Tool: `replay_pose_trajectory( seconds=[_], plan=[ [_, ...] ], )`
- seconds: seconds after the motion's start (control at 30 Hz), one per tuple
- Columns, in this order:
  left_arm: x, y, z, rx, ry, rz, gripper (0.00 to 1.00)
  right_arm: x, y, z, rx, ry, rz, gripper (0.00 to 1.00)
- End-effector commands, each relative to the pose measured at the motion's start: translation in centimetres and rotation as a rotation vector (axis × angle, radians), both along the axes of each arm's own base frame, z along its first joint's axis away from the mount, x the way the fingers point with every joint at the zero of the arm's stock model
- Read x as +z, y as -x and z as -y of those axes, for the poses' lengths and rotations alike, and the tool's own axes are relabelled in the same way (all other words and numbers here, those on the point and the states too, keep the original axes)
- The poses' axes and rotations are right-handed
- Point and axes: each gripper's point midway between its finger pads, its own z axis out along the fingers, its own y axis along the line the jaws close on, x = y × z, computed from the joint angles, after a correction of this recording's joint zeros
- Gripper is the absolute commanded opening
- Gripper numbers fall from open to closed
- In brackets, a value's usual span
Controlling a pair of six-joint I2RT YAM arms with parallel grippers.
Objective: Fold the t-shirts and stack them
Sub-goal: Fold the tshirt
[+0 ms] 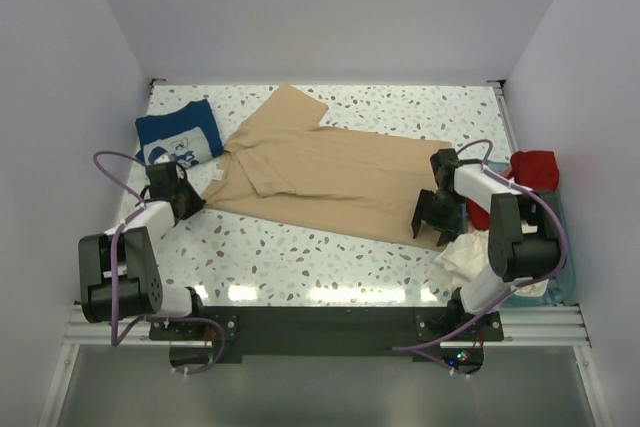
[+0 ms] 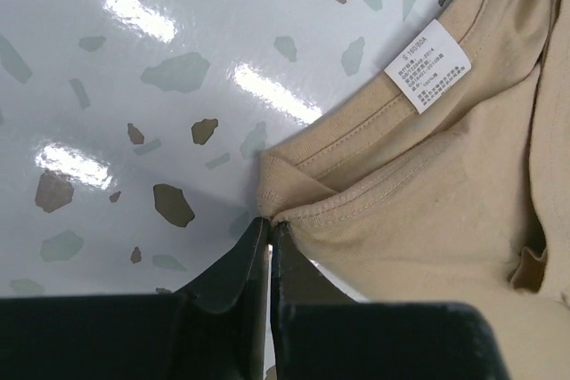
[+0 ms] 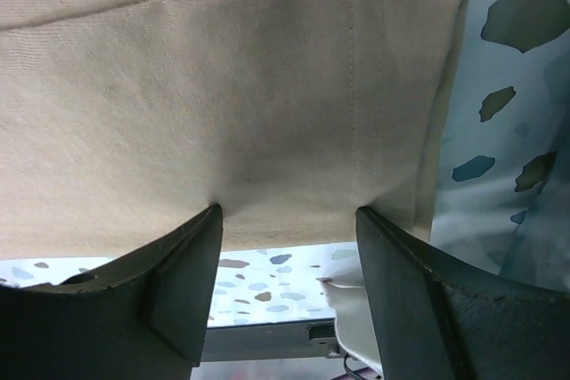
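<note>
Left fingers (image 2: 233,284) pinch the tan t-shirt's (image 1: 330,182) collar at frame left, right fingers (image 3: 183,282) gape astride its hem at frame right — its length running between them.

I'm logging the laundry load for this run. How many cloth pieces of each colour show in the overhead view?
Tan-beige t-shirt, spread out: 1
Navy blue t-shirt, white print, folded: 1
Red cloth, crumpled: 1
Cream-white cloth, crumpled: 1
Total: 4
</note>
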Motion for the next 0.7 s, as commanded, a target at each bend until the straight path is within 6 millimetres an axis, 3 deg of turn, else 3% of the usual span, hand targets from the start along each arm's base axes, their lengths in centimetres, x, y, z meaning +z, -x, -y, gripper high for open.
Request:
replay_pose_trajectory(
  seconds=[0.0,0.67],
  plan=[
    [2.3,-1.0,-2.1,0.016,-0.099,0.032,0.00,-1.9,2.4,2.0,-0.008,0.106,-0.105,0.66],
    [3.8,0.7,-4.2,-0.038,-0.253,-0.085,0.00,-1.7,2.0,2.8,-0.011,0.151,-0.101,0.66]
  ],
)
